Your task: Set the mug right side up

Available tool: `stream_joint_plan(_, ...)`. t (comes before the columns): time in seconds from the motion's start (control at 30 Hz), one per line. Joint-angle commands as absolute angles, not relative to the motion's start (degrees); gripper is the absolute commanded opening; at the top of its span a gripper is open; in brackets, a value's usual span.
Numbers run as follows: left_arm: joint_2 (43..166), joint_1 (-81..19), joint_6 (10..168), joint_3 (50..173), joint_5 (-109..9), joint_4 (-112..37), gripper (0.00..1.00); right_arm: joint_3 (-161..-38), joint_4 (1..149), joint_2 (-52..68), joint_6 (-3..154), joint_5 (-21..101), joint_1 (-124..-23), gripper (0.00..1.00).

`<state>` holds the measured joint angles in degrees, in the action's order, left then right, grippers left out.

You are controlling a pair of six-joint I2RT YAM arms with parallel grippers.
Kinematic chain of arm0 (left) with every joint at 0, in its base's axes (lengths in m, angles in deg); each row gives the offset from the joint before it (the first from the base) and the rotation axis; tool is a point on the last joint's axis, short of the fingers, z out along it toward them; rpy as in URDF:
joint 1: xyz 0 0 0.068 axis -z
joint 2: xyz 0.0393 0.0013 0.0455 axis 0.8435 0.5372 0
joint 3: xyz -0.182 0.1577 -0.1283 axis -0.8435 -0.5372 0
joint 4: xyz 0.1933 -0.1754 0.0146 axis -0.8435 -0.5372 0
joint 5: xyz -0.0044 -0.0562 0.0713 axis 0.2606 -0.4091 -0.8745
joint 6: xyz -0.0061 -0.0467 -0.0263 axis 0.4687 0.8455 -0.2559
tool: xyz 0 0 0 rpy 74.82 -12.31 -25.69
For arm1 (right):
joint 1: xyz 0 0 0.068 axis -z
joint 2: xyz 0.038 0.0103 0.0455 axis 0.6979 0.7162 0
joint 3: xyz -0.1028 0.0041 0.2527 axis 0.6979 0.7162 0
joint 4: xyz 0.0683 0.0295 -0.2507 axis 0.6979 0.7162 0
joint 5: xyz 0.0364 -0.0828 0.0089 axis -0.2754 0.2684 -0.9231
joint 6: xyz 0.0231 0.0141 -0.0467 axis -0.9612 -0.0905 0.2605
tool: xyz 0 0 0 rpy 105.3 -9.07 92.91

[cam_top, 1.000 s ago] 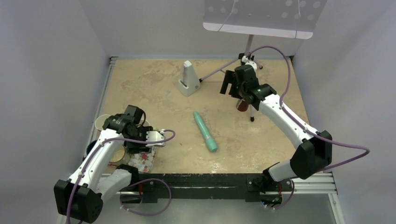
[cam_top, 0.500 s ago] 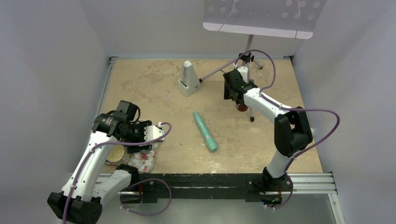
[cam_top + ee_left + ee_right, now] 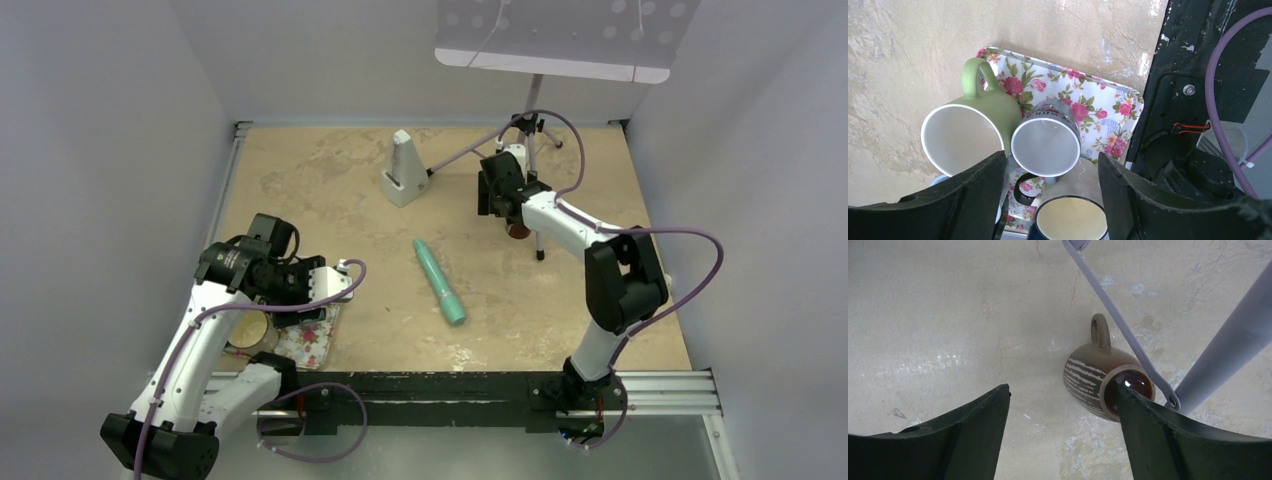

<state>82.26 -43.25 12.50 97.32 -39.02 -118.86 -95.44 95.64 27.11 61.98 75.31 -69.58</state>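
Crossing the brown mug (image 3: pixel 1087 381), thin stand strut (image 3: pixel 1118 323), right gripper (image 3: pixel 1063 391) spread above.

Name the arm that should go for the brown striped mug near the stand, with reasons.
Right. The right gripper, open, is poised over the brown mug, which sits beside the stand leg. The left gripper is across the table, open above the floral tray of other mugs.
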Motion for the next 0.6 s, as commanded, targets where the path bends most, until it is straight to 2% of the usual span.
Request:
stream_joint_plan(0.0,81.8,-43.5,12.8,99.5,-37.2,-119.1,0.72,-93.6,95.6,26.7,62.4,65.5,-69.6,0.78)
stream_joint_plan(0.37,82.2,-43.5,12.1,99.8,-37.6,-118.4,0.72,-93.6,94.8,20.1,63.6,55.3,-72.8,0.76)
stream_joint_plan(0.47,82.3,-43.5,12.0,100.1,-37.4,-118.6,0.72,-96.2,98.4,18.6,64.7,59.4,-74.2,0.77)
stream_joint_plan(0.57,82.3,-43.5,12.3,100.5,-36.7,-118.6,0.72,-99.3,103.6,18.6,62.5,67.9,-74.3,0.85)
